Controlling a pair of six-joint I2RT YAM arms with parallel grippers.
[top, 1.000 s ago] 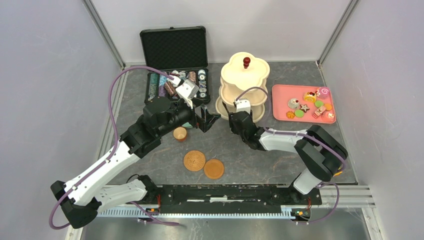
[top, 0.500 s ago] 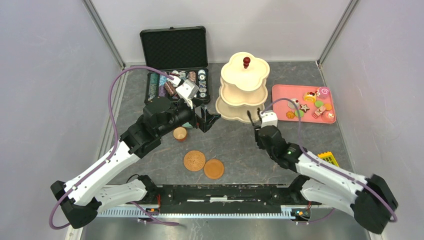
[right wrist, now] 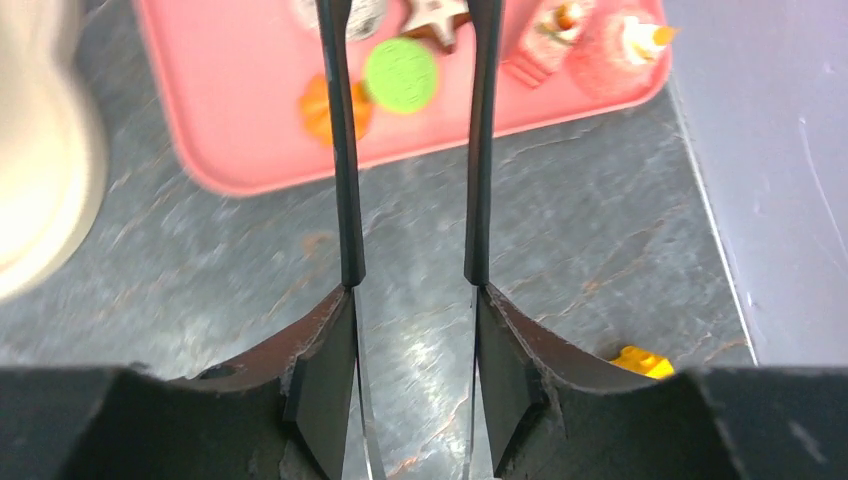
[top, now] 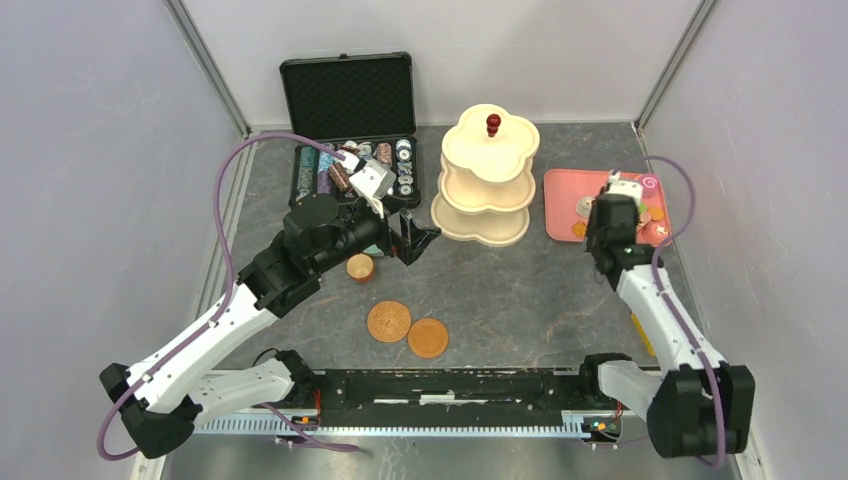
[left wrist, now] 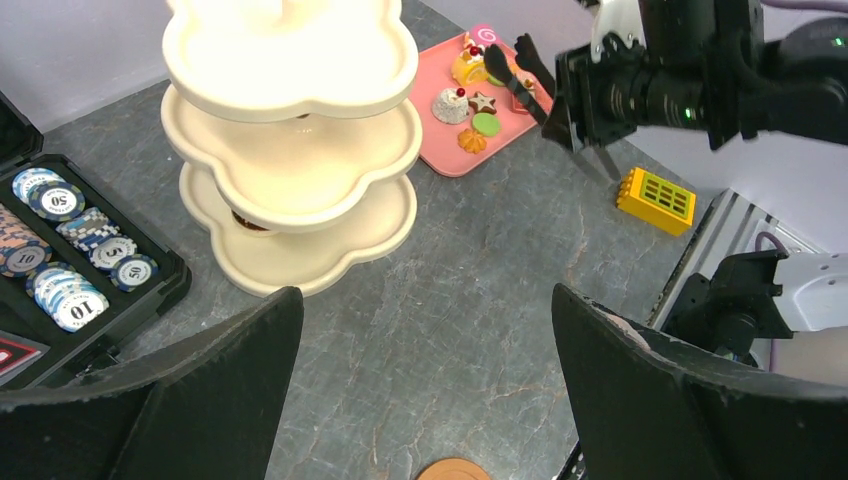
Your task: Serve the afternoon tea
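Your left pincer [top: 412, 240] stays put, released and empty, beside the brown cup [top: 360, 268]. The saucers [top: 389, 321] lie untouched on the tabletop [top: 500, 290], and the stand [top: 487, 180] has a brown pastry on its bottom tier. Your right pincer [left wrist: 515, 66] swung from the stand to over the pink tray [top: 560, 195], released and empty. Step: fetching a pastry. Next: lower, straddle the green pastry [right wrist: 401, 74], clench.

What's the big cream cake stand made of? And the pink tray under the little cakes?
The cake stand looks like smooth matte plastic, maybe painted wood: even cream colour, soft rounded rims. The pink tray looks like plastic too: one flat colour, rounded raised lip. I can't be sure of either.
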